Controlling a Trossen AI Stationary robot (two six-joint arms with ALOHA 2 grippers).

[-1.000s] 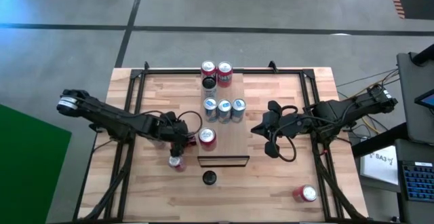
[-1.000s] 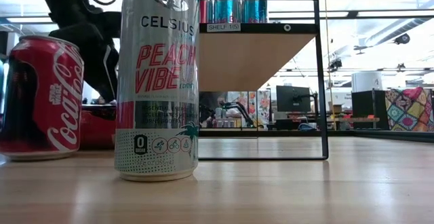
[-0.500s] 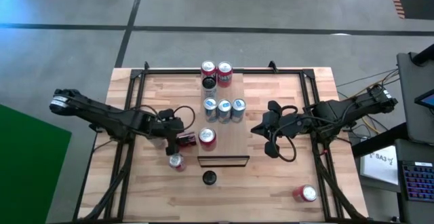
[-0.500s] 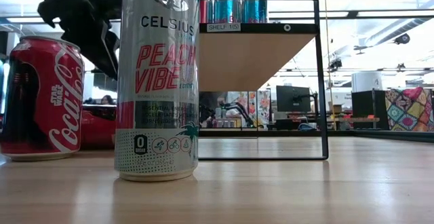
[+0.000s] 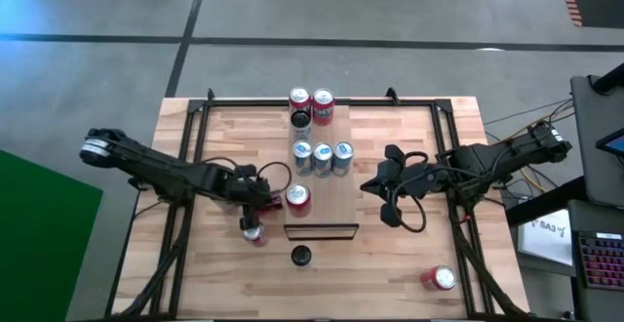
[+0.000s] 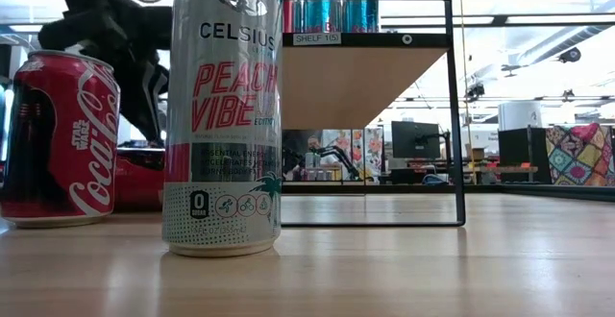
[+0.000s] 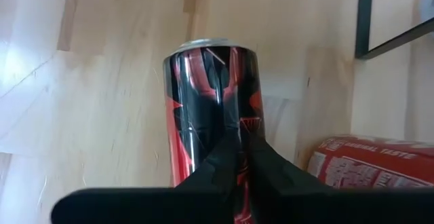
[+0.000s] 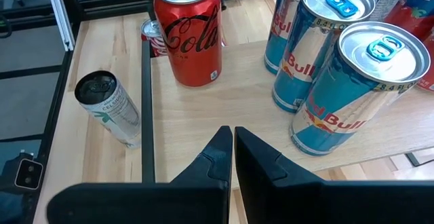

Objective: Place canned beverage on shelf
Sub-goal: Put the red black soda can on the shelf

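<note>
Several cans already stand on the shelf [image 5: 326, 200]. The left gripper [image 5: 255, 215], fingers together and empty, hovers over a red-and-black cola can [image 7: 213, 108] lying beside it on the table; grasping and placing remain.

High view: mounted overhead, facing straight down, far enough to hold the whole planked wooden tabletop [image 5: 390, 263] and both arms. Low view: at tabletop height, facing level across into the room; a tall silver can lettered Peach Vibe [image 6: 225, 115] stands very near, left of centre. Left wrist view: close behind the left gripper [image 7: 243, 157], looking along the boards at a red-and-black can [image 7: 213, 108]. Right wrist view: behind the right gripper [image 8: 232, 144], looking down over the raised light-wood shelf [image 8: 237, 108]. High, low and right wrist views share the shelf.
</note>
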